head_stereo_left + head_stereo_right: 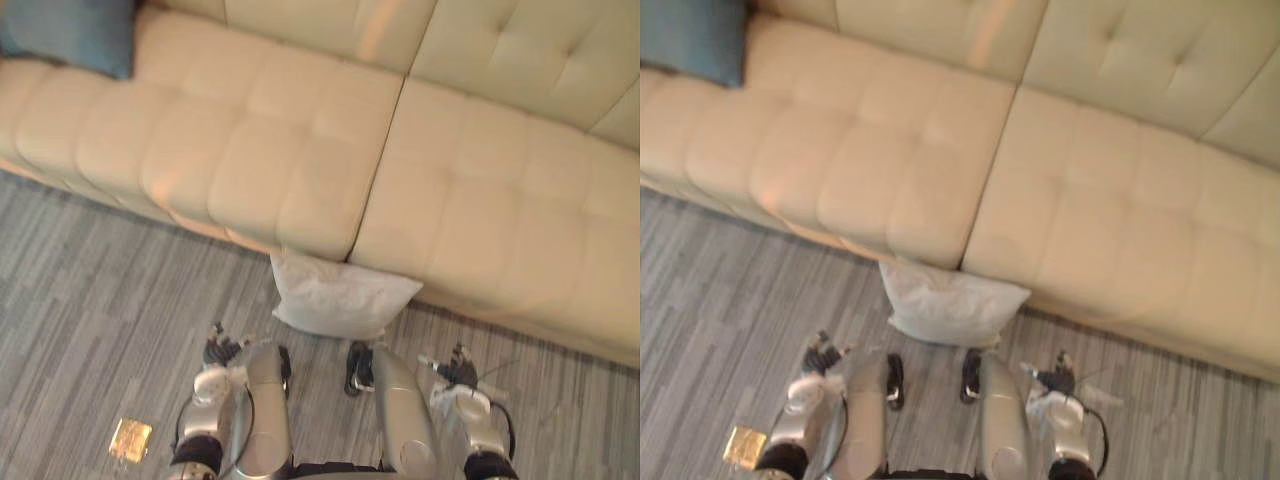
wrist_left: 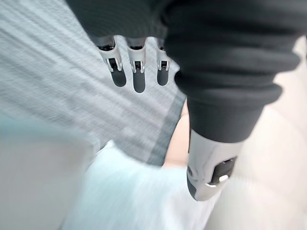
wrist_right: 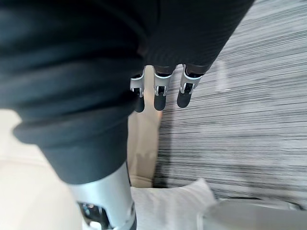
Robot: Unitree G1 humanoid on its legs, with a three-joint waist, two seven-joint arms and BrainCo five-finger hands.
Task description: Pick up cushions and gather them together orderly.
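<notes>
A pale grey cushion [image 1: 338, 297] lies on the floor against the front of the cream sofa [image 1: 300, 140], at the seam between two seats; the wrist views show it too [image 2: 139, 196] [image 3: 170, 208]. A blue cushion [image 1: 70, 35] rests on the sofa's far left end. My left hand [image 1: 222, 352] hangs low, left of the grey cushion and apart from it, fingers [image 2: 138, 72] straight and empty. Right of that cushion, my right hand [image 1: 455, 372] hangs the same way, its fingers [image 3: 160, 93] straight with nothing in them.
Grey striped carpet [image 1: 90, 320] covers the floor before the sofa. A small yellowish square object [image 1: 130, 440] lies on the carpet at the lower left. The sofa's front edge runs diagonally across the view.
</notes>
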